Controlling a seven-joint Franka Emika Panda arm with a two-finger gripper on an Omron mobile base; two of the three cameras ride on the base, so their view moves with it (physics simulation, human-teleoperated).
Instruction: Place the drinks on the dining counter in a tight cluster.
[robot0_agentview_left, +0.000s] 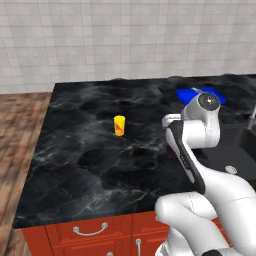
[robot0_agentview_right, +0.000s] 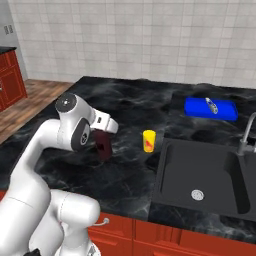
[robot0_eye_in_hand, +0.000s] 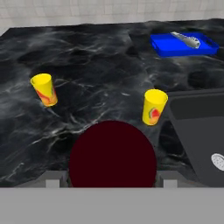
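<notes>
While the gripper (robot0_eye_in_hand: 112, 181) is clamping the dark maroon bottle (robot0_agentview_right: 103, 144) between its fingertips (robot0_eye_in_hand: 53, 180), that bottle is hanging upright just above the dining counter (robot0_agentview_right: 125, 105), left of the sink (robot0_agentview_right: 205, 175). One yellow cup (robot0_eye_in_hand: 153, 106) is standing near the sink's edge; a second yellow cup (robot0_eye_in_hand: 44, 89) is standing well apart, farther left. A blue tray (robot0_agentview_right: 210, 108) is lying behind the sink.

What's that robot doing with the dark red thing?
The white arm's tool is gripping a dark maroon bottle, held over the black dining counter. Two yellow cups stand apart on the counter: one near the sink, another farther off. The drinks are not yet clustered.
</notes>
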